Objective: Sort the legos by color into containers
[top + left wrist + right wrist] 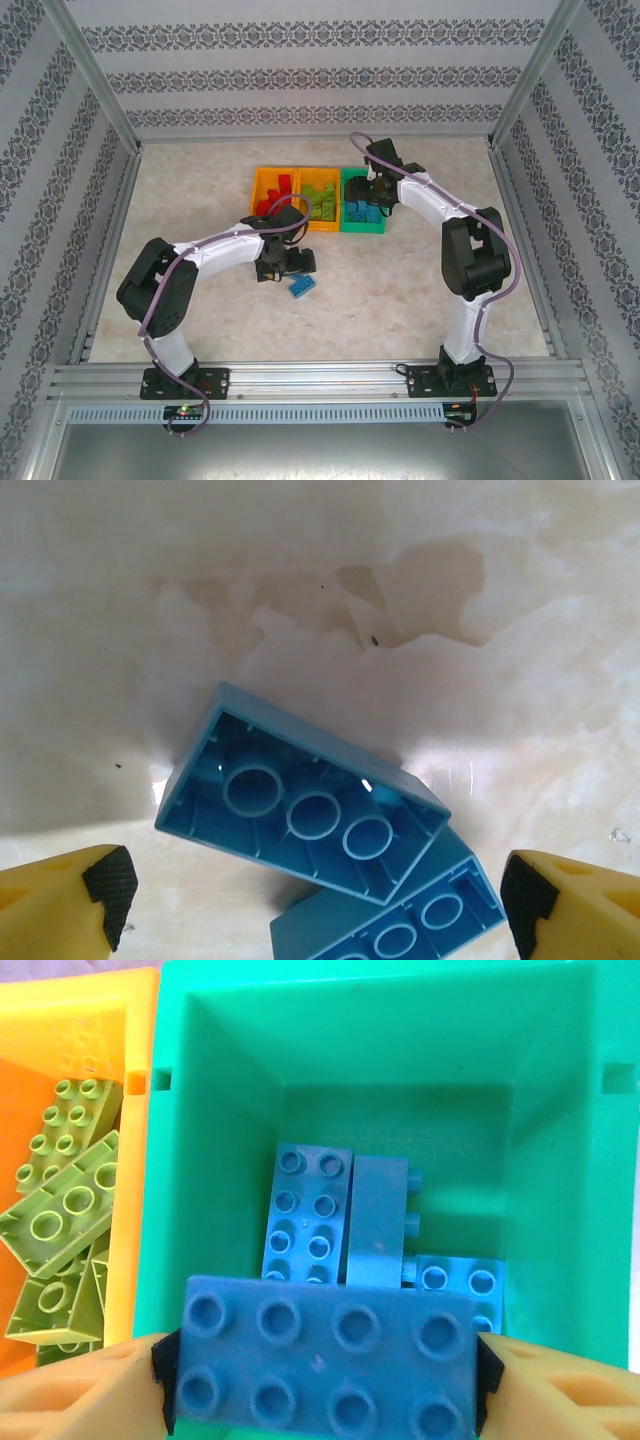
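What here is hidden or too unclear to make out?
- Left wrist view: the bottom edge and the upper blue brick hide much of the lower blue brick.
- Right wrist view: the brick in the right pincer covers others in the green bin.
- Top view: red bricks too small to count.

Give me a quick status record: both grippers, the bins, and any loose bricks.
left gripper: open, over two loose blue bricks, hollow side up, on the table
right gripper: letting go of a blue brick above the green bin
green bin: stored blue bricks
middle orange bin: lime bricks
left orange bin: red bricks
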